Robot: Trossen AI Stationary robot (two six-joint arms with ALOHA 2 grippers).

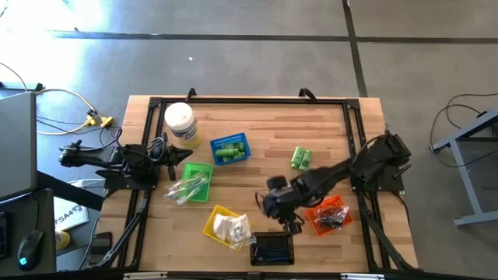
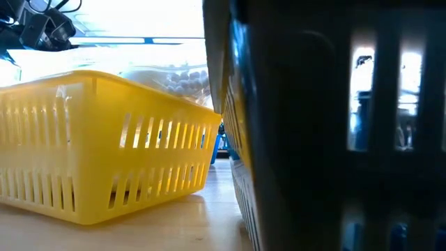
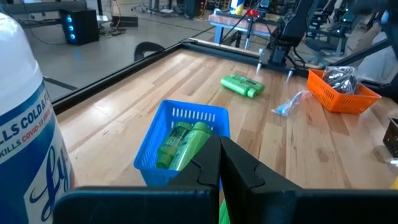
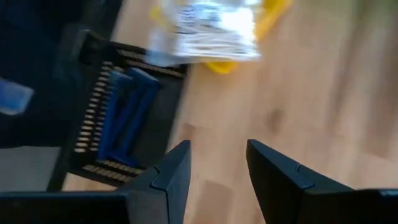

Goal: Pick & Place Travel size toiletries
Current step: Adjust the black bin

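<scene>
Black basket [image 4: 118, 118] fills the nearest ground, blue toiletries inside; beside it the yellow basket [image 1: 226, 225] holds white packets. Right tool [image 4: 217, 168], fingers apart and empty, should rise clear, then fetch the green bottles [image 1: 301, 158] on the table [image 1: 264, 124]. Left tool [image 3: 219, 168] waits together.

Bright daylight — right wrist view blurred.

Bare wood between yellow basket [image 1: 212, 225] and orange basket [image 1: 320, 225], seemingly passable

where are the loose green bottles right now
In the high view, the loose green bottles lie on bare wood right of the blue basket.
</scene>
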